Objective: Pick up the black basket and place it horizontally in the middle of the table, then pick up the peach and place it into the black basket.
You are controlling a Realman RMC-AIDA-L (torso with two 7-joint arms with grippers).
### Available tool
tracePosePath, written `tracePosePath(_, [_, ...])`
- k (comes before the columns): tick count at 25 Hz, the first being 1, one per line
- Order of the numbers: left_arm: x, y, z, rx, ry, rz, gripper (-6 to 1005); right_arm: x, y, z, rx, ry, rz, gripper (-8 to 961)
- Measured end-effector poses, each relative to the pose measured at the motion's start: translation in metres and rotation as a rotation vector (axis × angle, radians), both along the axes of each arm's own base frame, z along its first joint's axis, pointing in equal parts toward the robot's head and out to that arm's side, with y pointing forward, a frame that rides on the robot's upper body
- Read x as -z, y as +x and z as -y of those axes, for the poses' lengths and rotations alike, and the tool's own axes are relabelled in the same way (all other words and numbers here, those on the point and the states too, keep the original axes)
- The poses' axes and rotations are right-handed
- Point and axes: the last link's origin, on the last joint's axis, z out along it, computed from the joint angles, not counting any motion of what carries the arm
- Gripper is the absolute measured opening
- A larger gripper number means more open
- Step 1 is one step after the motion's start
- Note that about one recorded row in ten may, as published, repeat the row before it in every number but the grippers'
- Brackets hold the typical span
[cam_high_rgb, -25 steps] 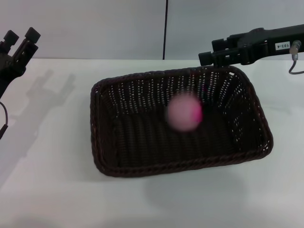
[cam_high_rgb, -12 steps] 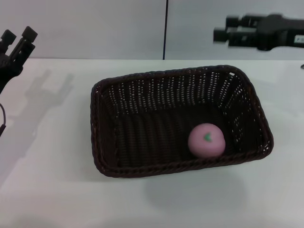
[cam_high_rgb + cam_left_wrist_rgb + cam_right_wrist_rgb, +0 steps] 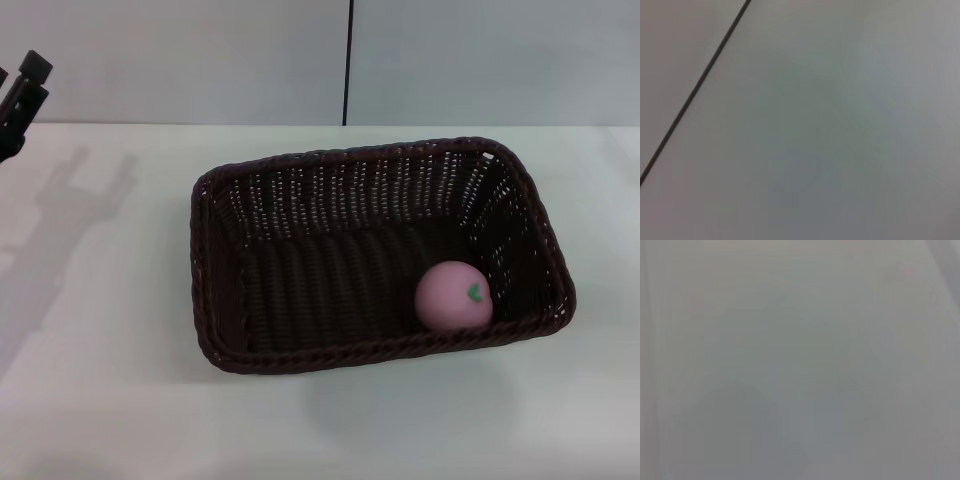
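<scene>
Resting on the floor of the black basket (image 3: 380, 258), the peach (image 3: 454, 296) now sits in the near right corner, close against the near wall below the braided rim, its small green leaf mark turned up and to the right. Half a second ago it lay a little further left with the mark facing the camera, and a second ago it was a blur in mid-air above the basket floor, so it has dropped, rolled a short way and appears to have settled. The basket lies lengthwise across the middle of the white table (image 3: 110, 400), slightly skewed, in the same spot as before. Further back, at the far left edge of the head view, only a tip of the left gripper (image 3: 20, 95) shows, higher and further out than a moment ago; its fingers are spread. The right gripper, which hung above the far right rim, has left the view entirely. Both wrist views show grey surface, the left one crossed by a dark diagonal line. Judging from this, both steps look complete
</scene>
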Motion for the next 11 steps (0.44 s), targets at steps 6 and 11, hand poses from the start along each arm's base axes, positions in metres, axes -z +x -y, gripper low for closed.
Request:
tracePosePath(6, [-0.001, 0.0, -0.002, -0.002, 0.007, -0.001, 785, -0.012, 0.041, 0.025, 0.215, 0.197, -0.081, 754])
tracePosePath(11, [-0.002, 0.001, -0.004, 0.001, 0.009, -0.003, 785, -0.019, 0.05, 0.03, 0.261, 0.233, -0.094, 754])
